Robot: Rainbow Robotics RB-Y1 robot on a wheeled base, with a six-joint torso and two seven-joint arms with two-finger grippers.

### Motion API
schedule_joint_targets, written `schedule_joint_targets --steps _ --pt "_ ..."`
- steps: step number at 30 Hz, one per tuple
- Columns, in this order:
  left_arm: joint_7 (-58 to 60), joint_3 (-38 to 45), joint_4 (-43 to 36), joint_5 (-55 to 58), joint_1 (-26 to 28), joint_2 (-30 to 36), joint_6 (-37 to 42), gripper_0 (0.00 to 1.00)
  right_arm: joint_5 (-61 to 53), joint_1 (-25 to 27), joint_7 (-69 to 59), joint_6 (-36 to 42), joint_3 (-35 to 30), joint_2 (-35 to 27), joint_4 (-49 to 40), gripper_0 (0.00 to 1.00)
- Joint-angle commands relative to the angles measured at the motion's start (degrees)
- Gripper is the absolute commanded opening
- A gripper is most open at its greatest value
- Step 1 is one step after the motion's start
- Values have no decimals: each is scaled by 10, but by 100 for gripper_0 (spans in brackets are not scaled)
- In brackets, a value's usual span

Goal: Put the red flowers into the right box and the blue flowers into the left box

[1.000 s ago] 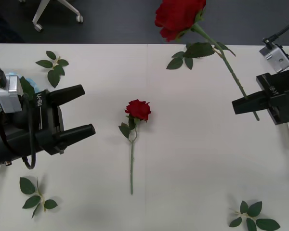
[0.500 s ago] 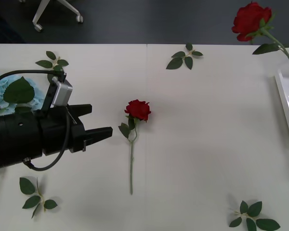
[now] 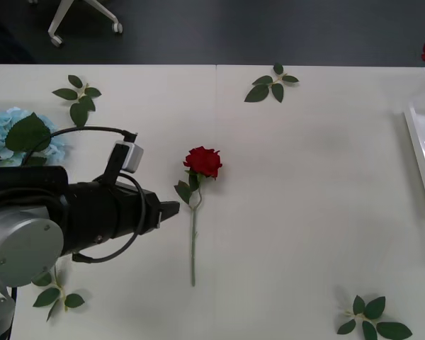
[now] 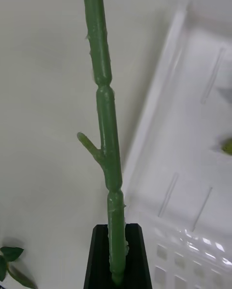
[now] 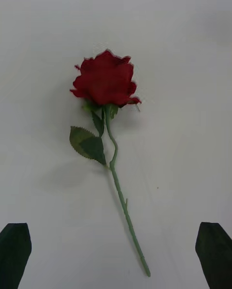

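Mid-table, the rose (image 3: 202,161) lies with its stem running toward the near edge, just beside the wide-open left gripper (image 3: 171,210); the right gripper (image 4: 116,262) clamps another stem (image 4: 107,139) beside the right box (image 4: 193,173).

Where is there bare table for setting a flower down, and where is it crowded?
Bare: the wide stretch between the lying red rose and the right box, from the far leaf sprig to the near one. Crowded: the table's left, with the open left gripper, blue flowers and sprigs.
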Motion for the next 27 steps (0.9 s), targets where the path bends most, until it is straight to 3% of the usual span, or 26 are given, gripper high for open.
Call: schedule_joint_targets --steps 1,9,21,22,23,25,27 --pt "103 -31 9 -56 -54 5 68 100 41 0 -15 -25 -2 9 47 0" --pt "205 -86 78 -137 -102 -6 94 100 91 0 -21 -72 -2 30 105 0" --pt "215 -143 226 -218 -170 -48 96 100 122 0 -28 -137 0 61 158 0" --pt "217 -145 236 -216 -175 -50 96 100 122 0 -28 -138 0 62 158 6" --pt "218 -147 250 -217 -184 -53 96 100 122 0 -29 -141 0 63 159 34" --pt "219 -152 271 -219 -195 -58 96 100 117 0 -29 -135 1 63 159 61" --pt "219 -156 292 -220 -208 -63 95 100 102 0 -29 -130 1 62 159 74"
